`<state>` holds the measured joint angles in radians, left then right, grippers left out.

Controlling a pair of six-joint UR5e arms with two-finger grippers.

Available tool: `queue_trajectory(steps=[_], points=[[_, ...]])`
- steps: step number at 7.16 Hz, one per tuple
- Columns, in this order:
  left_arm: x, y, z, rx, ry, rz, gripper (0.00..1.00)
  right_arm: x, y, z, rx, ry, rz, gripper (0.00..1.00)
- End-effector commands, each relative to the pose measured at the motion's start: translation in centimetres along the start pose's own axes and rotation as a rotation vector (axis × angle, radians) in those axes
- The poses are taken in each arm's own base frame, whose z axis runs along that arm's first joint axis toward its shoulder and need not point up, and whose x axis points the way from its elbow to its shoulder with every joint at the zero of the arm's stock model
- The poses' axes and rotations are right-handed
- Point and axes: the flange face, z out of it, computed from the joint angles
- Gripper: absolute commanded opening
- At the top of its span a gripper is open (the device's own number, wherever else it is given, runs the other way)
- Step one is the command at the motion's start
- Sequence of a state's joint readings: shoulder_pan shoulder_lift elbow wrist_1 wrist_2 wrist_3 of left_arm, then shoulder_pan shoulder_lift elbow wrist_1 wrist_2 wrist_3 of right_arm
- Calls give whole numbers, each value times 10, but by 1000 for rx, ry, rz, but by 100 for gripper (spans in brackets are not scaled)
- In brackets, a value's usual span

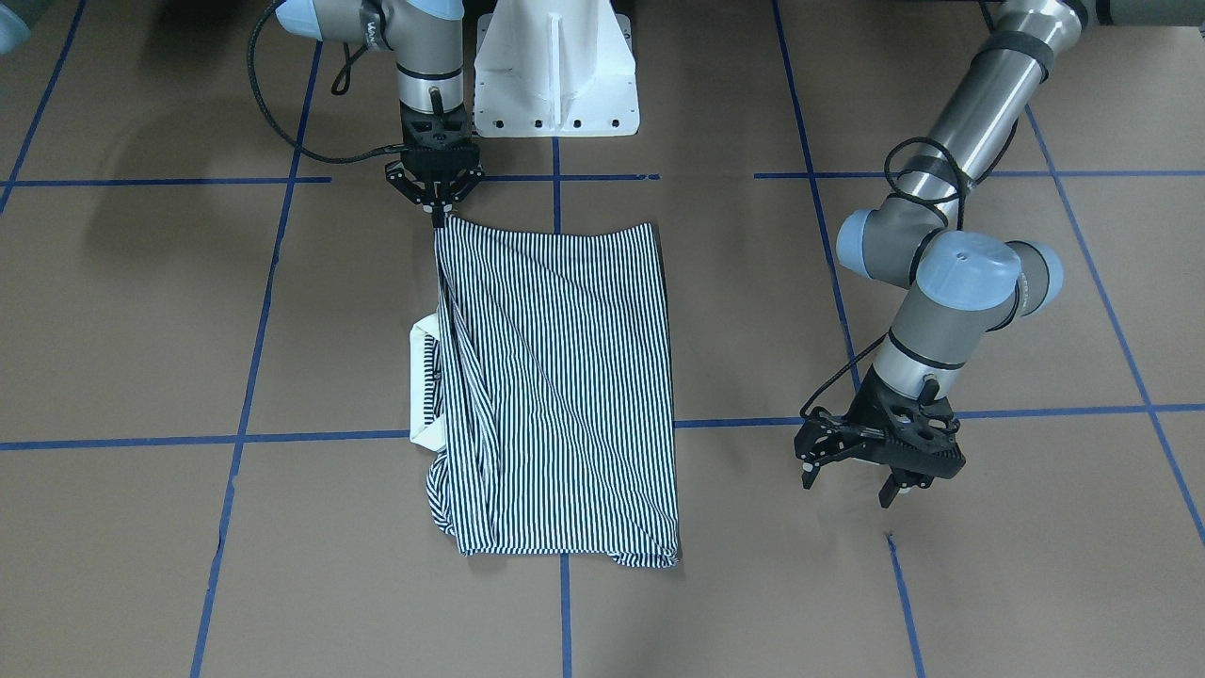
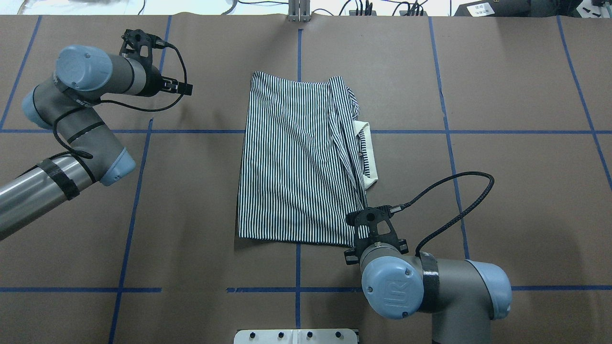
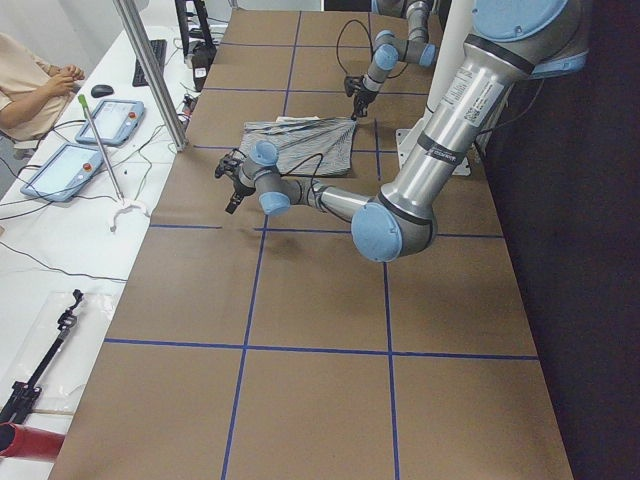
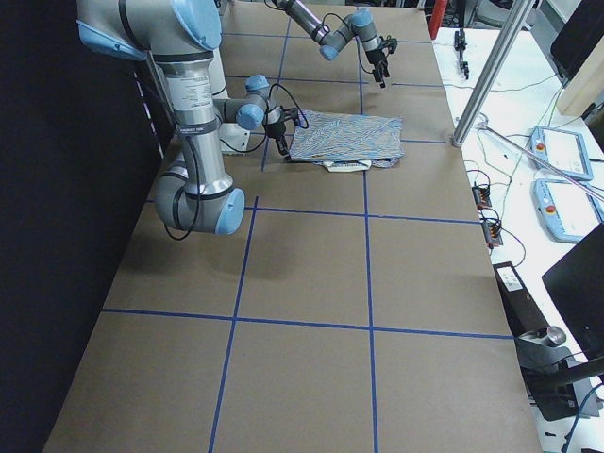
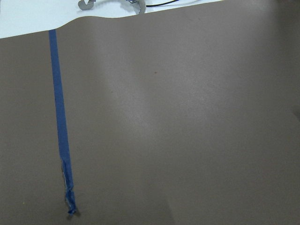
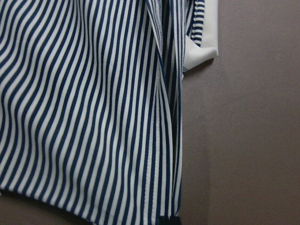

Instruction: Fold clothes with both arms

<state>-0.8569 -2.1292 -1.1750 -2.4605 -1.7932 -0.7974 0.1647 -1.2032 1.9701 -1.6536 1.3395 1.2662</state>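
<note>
Polo shirt (image 1: 565, 377) part-folded on desk (image 1: 169, 320); right gripper (image 1: 439, 218) jaws pinch its corner, left gripper (image 1: 847, 484) jaws spread, empty; best draw corner across low, edges aligned.

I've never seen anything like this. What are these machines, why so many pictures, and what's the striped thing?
These are one robot's right arm and left arm at a brown table. Six cameras film the same moment: above, front, both table ends, and one on each wrist. A striped polo shirt, partly folded, lies flat with its cream collar showing. The right arm's fingers pinch one corner; the left arm's fingers hang open to the side, holding nothing.
</note>
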Motion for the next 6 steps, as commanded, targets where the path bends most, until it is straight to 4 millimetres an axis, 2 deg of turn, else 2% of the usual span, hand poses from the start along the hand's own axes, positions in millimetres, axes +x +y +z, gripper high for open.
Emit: queue_trajectory(steps=[1,3,4,5,6], points=[[3,2,1,-3,4,-10,100,6,-25,-16,21,-24,23,100],[13,-4,-7,9,23,-5,100,8,-92,-18,4,-38,39,100],[15,-5,-9,10,27,-4,100,-3,-136,-1,14,-6,69,100],[18,-7,-12,11,30,-3,100,-15,-165,18,-2,22,61,100],[21,-9,-15,15,34,-2,100,-22,-179,27,-4,41,61,100]])
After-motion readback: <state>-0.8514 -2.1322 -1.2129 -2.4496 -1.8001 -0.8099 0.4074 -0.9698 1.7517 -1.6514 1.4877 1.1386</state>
